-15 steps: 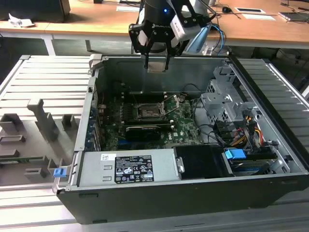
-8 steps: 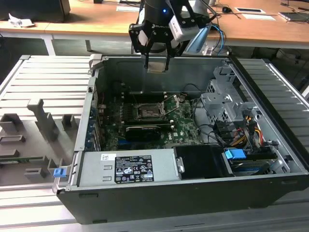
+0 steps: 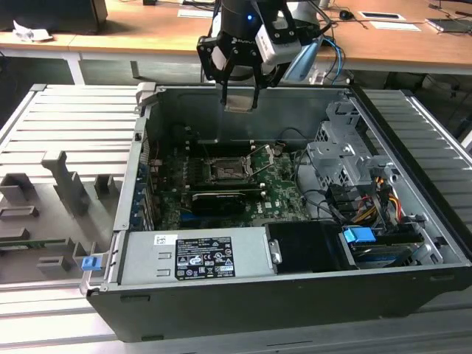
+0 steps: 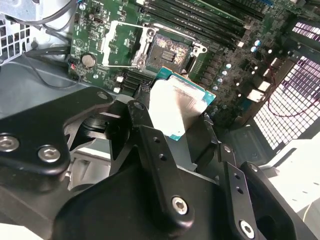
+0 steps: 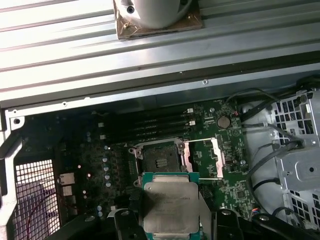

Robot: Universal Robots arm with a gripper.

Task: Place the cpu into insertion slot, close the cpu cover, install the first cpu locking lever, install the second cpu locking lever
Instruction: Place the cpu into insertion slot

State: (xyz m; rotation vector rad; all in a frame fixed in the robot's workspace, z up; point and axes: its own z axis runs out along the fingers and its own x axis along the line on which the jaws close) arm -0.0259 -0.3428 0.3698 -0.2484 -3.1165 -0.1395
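Pincer fingers are clamped on two opposite edges of the cpu, holding it flat with its pale metal face up, so that the underside is free to meet the socket. In the exterior view the chip hangs high over the far wall of the open computer case, well above the green board and not yet over the insertion slot, which lies lower and nearer on the board. In both wrist views the slot is bare, its dark centre exposed. The cpu cover is folded back just beside it, leaving the recess open from above. By my judgement the edge grip keeps the fingers clear of the slot's rim when the chip goes in. No part of the placing is done yet.
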